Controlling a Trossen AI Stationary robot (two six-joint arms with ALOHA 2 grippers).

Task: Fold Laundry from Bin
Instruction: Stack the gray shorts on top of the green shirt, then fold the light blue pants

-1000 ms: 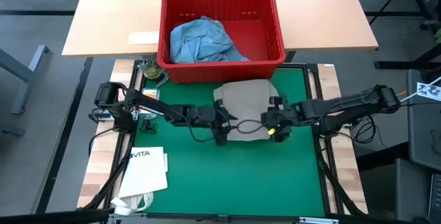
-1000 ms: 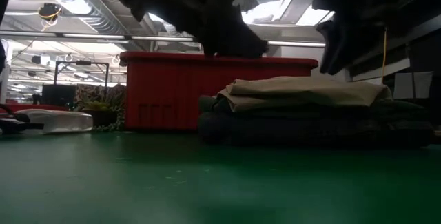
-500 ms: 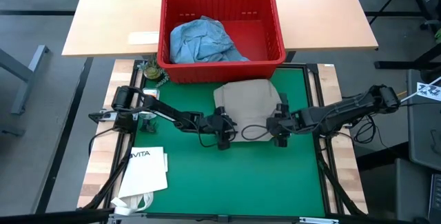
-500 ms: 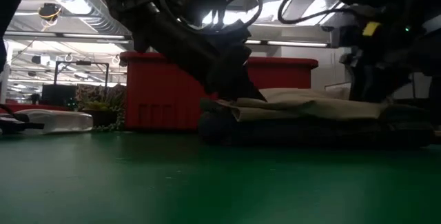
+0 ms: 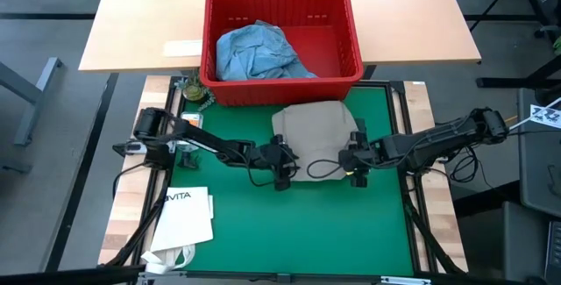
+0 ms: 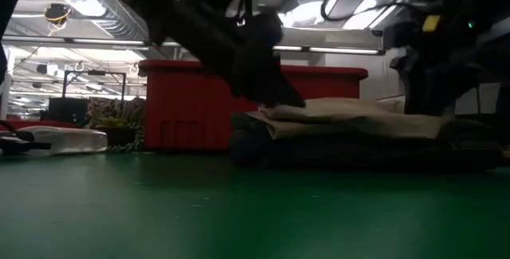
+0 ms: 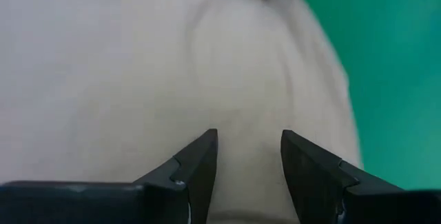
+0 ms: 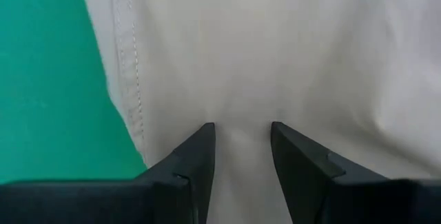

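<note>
grippers first: your left gripper (image 5: 282,180) sits at the near left corner of the folded khaki-tan garment (image 5: 313,136), and your right gripper (image 5: 354,176) sits at its near right corner, both arms reaching in low across the green mat (image 5: 289,224). in the left wrist view you see its two dark fingers (image 7: 196,162) parted with pale cloth filling the gap between them, tips down against the khaki-tan garment (image 7: 138,65). the right wrist view shows the same thing: fingers (image 8: 196,158) apart, tips on the khaki-tan garment (image 8: 262,52), its stitched edge running beside the mat (image 8: 48,79). so both sets of jaws stand partly open on the fabric; you cannot tell from these views whether either one pinches a fold of it.

from table height you see the khaki-tan garment (image 6: 351,114) lying on top of a stack of dark folded garments (image 6: 358,147), with the left gripper (image 6: 267,92) pressing at one end and the right gripper (image 6: 422,92) at the other. the stack lies on the far half of the mat, just in front of the bin (image 5: 280,44).

the bin (image 6: 191,103) stands on the light wooden table (image 5: 140,22) behind the mat, and light blue denim jeans (image 5: 259,53) lie crumpled inside it toward its left side.

a white paper bag (image 5: 186,219) printed "vita" lies at the near left edge of the mat.
</note>
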